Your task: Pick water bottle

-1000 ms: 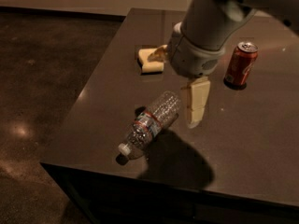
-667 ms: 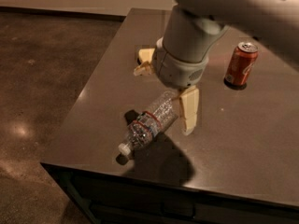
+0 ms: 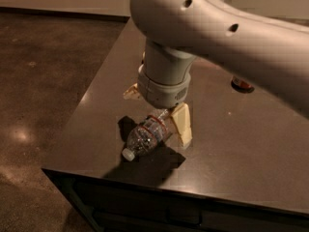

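Right now I see the water bottle (image 3: 145, 139) lying on its side just below the middle of the frame. It is small, clear and ribbed, with its white cap pointing lower left, a reddish band round its middle, and its far end tucked under the gripper (image 3: 169, 124). The gripper is apart, not clamped on it. The bottle rests on a dark table (image 3: 231, 149) near the front edge, a red can (image 3: 241, 83) peeks from behind the arm (image 3: 217, 28) at right, and a glossy brown floor (image 3: 43, 81) fills the left.
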{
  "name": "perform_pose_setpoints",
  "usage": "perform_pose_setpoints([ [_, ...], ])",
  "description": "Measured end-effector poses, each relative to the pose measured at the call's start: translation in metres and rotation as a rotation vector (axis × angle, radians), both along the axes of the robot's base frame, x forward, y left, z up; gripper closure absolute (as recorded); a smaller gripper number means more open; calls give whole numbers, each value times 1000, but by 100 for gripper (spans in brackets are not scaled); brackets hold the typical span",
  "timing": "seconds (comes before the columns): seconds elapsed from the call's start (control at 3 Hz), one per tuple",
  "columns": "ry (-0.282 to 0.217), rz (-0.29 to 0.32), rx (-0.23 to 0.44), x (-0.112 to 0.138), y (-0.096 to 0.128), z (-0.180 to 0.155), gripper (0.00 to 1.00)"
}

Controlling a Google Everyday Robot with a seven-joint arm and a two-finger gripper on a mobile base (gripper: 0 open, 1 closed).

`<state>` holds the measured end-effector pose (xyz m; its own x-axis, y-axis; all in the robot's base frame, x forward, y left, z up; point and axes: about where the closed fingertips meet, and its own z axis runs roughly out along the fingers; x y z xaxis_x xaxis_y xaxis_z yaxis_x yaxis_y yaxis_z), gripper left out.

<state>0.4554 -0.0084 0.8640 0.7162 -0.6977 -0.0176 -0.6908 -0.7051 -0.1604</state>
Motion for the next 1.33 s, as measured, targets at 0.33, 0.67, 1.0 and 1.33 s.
perform_pose_setpoints([
  [0.33,4,32,-37,3,5,-12,19],
  [0.67,11,41,-57,5,6,-18,41],
  [1.0,9,21,-59,11,1,-11,65],
  [1.33,25,-13,-27,17,-6,12,88],
])
